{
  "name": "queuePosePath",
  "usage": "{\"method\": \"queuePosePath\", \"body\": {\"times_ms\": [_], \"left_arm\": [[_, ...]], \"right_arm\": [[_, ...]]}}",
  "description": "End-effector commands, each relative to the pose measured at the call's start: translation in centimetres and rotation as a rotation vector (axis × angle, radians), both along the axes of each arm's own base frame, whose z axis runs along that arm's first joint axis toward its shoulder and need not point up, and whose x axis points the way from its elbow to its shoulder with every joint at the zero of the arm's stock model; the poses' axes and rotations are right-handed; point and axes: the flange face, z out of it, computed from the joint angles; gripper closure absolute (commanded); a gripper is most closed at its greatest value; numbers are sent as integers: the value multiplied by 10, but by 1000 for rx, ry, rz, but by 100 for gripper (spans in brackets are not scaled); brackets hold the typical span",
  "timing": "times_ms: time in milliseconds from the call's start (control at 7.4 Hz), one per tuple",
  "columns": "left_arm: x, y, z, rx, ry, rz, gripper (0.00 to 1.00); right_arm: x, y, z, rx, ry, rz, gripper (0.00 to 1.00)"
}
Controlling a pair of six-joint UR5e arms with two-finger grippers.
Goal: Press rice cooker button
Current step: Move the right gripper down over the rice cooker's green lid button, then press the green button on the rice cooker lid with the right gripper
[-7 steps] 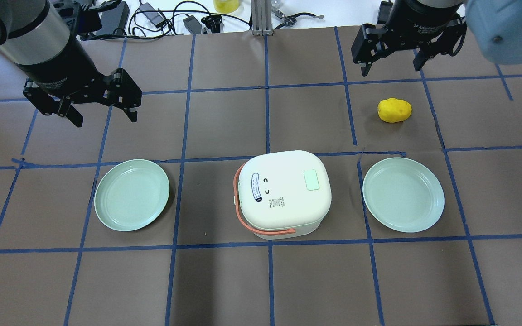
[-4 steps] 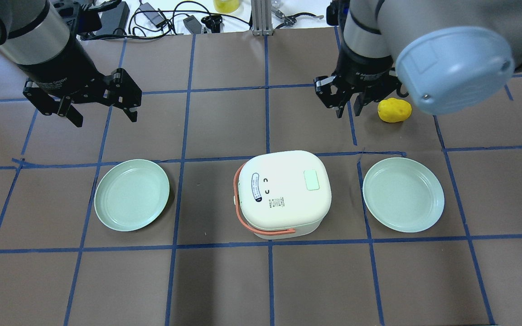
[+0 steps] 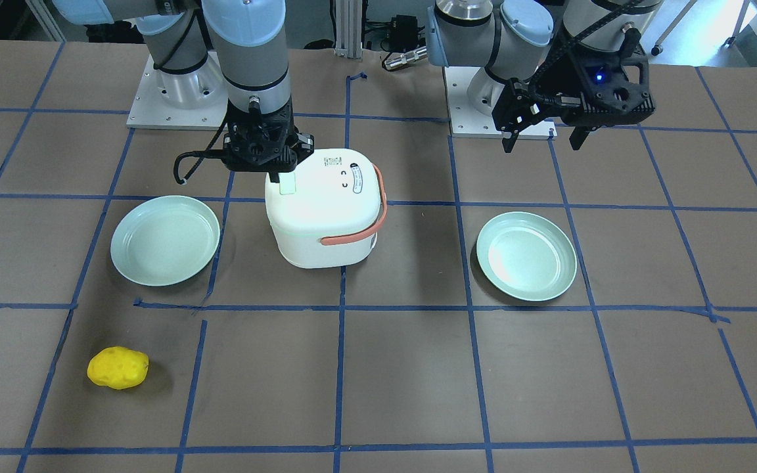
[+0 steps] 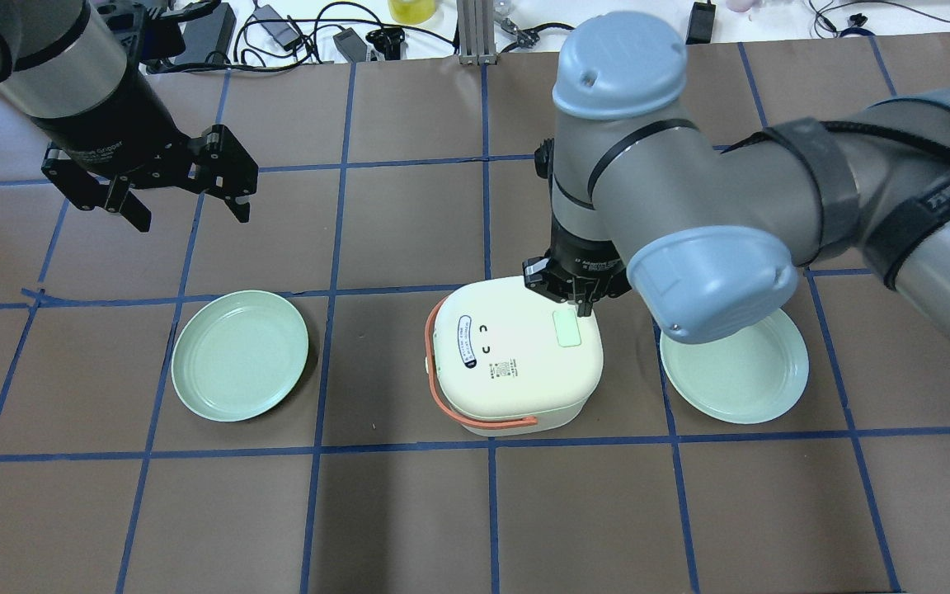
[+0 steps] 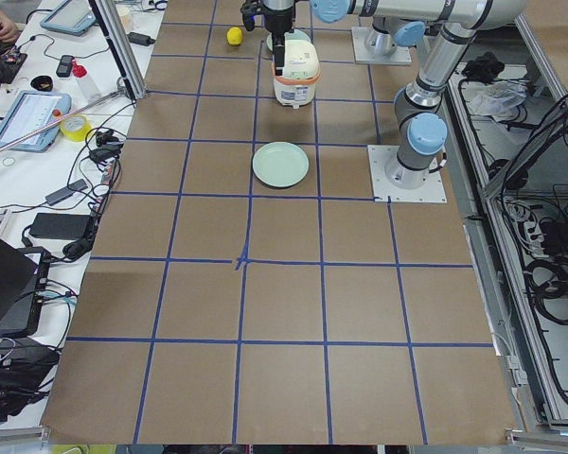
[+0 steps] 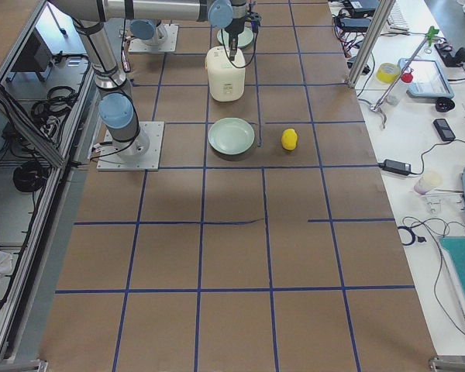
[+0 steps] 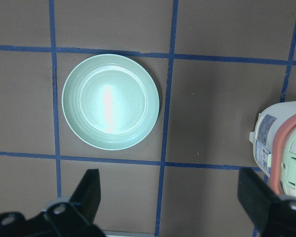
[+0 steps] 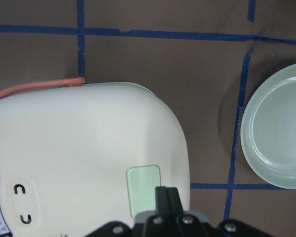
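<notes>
Hovering over the rice cooker, the right gripper has its two fingers pinched together with nothing between them. Their tips point straight down at the cooker's lid. The button is a small, pale mint, rounded-rectangle tab set flush in the lid near the edge that faces the right arm. In the right wrist view the paired fingertips overlap the tab's right-hand border. Whether they touch it cannot be told.

The cooker is a smooth, glossy white box with softly rounded corners. A thin orange handle lies folded down around the side opposite the button. An oval printed label and small dark marks sit on that half of the lid.

The left gripper hangs well away from the cooker, above the table on the left arm's side, with its black fingers spread wide and holding nothing.

Two shallow, round, mint plates flank the cooker, one on the left-arm side with a gap between, and the other on the right-arm side, partly under the right arm's elbow. A bumpy yellow lump lies farther out beyond the right-side plate. The table is covered in matte brown paper crossed by blue tape lines.
</notes>
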Motion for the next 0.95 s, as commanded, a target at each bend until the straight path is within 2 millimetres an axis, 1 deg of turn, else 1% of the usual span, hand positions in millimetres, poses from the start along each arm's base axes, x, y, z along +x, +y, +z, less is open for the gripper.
{"method": "queuePosePath", "body": {"times_ms": [0,135,270,405,541,676,811], "left_arm": [[0,0,0,0,0,-1,0],[0,0,0,0,0,-1,0],[0,0,0,0,0,-1,0],[0,0,0,0,0,0,0],[0,0,0,0,0,-1,0],[0,0,0,0,0,0,0],[0,0,0,0,0,-1,0]], "right_arm": [[8,9,-16,6,2,26,100],[8,9,-18,11,1,46,100],[12,12,-28,31,7,67,100],[15,13,-30,10,2,75,100],[15,13,-30,5,2,78,94],[15,9,-18,-22,6,76,1],[12,5,0,-46,7,73,0]]}}
